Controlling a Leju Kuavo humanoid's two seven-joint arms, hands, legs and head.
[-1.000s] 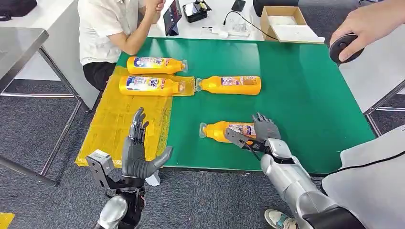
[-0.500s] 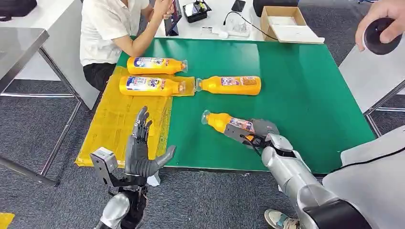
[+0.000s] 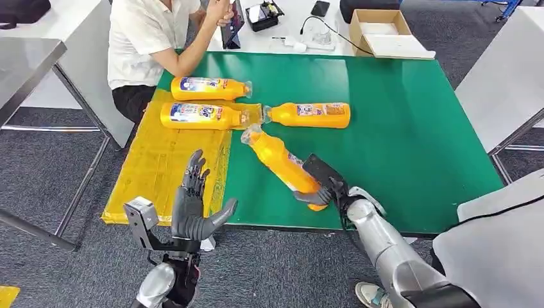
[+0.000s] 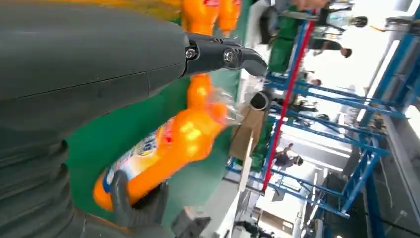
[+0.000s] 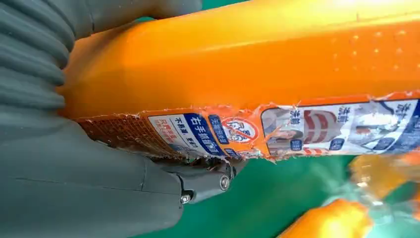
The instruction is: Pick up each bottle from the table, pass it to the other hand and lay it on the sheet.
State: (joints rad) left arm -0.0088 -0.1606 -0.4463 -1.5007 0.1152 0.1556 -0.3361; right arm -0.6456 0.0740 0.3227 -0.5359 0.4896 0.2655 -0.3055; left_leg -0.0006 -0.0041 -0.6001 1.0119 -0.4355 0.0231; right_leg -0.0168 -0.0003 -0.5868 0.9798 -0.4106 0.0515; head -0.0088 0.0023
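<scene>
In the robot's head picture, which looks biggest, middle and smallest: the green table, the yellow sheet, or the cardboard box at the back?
1. Green table: looks biggest by far.
2. Yellow sheet: middle.
3. Cardboard box: looks smallest, though it sits farthest from the camera, which shrinks it a bit.

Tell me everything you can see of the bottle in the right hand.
The held bottle is orange, glossy, plastic-looking, with a clear cap at its far end. Its printed label looks torn along the edge. The right hand grips its base end. It slants over the green table, cap toward the yellow sheet and close to the cap of a lying bottle. Whether it touches the table is unclear.
</scene>
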